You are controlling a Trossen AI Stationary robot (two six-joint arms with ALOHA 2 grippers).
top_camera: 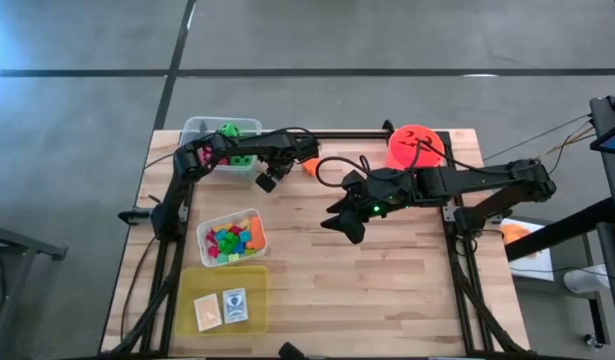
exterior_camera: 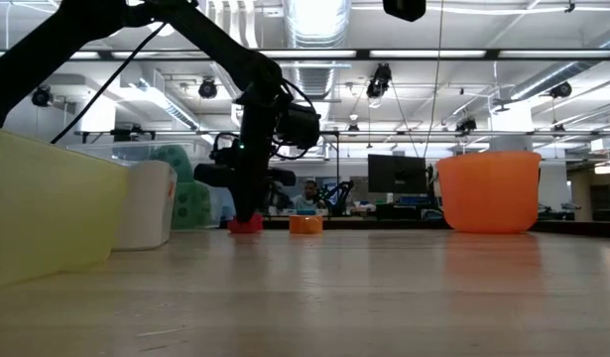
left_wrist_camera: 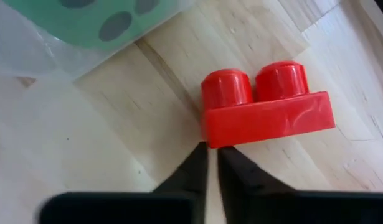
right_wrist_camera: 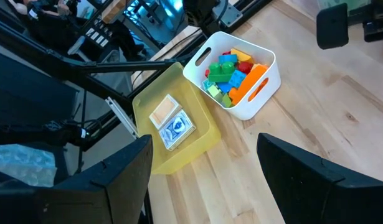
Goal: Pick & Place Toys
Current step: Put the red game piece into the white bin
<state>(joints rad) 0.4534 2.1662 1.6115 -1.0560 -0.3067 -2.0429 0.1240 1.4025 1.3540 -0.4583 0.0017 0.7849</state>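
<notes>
Near the desk's [top_camera: 407, 290] far edge, just beside the clear tub [top_camera: 202, 128] that holds the green die [top_camera: 230, 131], a red two-stud block [left_wrist_camera: 266, 106] lies on the bare wood. An orange block [exterior_camera: 305, 224] sits a little farther along the same edge. The left pincer [left_wrist_camera: 211, 163] is down at the red block: its two dark fingertips stand almost together, with only a thin slit between them, and they point at the block's side rather than around it — nothing is clamped. From the low view the block shows at the foot of the left arm, still on the wood.

The step in hand looks like a pick of the red block, and it seems to have missed. The next move probably calls for spreading the fingers again, shifting so they straddle the block, and only then closing; after that the block would go to the white bin [right_wrist_camera: 263, 68] of mixed blocks, nearer the desk's middle.

The left arm reaches out from its base, its forearm crossing over the clear tub, wrist bent steeply down. The right pincer [right_wrist_camera: 203, 168] hangs over the middle of the desk with fingers well apart and empty, its arm stretched in from the right past the orange bucket [top_camera: 415, 145]. A yellow tray [top_camera: 190, 283] with two cards [right_wrist_camera: 171, 121] lies at the near left.
</notes>
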